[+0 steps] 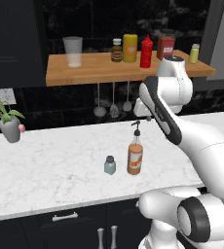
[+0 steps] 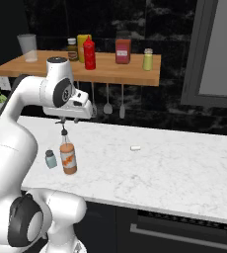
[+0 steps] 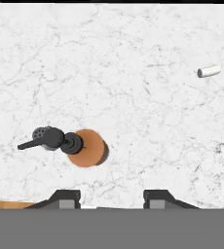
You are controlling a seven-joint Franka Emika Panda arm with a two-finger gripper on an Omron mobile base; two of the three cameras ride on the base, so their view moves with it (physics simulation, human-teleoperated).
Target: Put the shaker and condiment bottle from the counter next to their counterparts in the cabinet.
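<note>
- White marble counter (image 1: 50, 160) runs wide under the arm, with bare stone on all sides of the gripper (image 3: 111, 198); its front edge lies well back toward the base.
- Gripper hangs above the counter, pointing straight down. Finger tips (image 3: 65, 198) stand apart in the hand view with nothing between them; open, holding nothing.
- Condiment bottle (image 1: 135, 156) stands upright directly below and slightly off-centre from the fingers. In the hand view its pump top (image 3: 50, 139) sits to the left of the finger gap.
- Shaker (image 1: 110, 165) stands upright just beside the bottle, on the side away from the arm, not touching it.
- Small white cylinder (image 3: 209, 71) lies flat, well apart on the other side of the gripper.
- Cabinet (image 1: 84, 73) shelf hangs above and beyond the gripper. Yellow-green shaker (image 2: 147, 60), red squeeze bottle (image 2: 89, 54) and yellow bottle (image 1: 129, 47) stand on it; free board shows between the red box (image 2: 122, 51) and the shaker.
</note>
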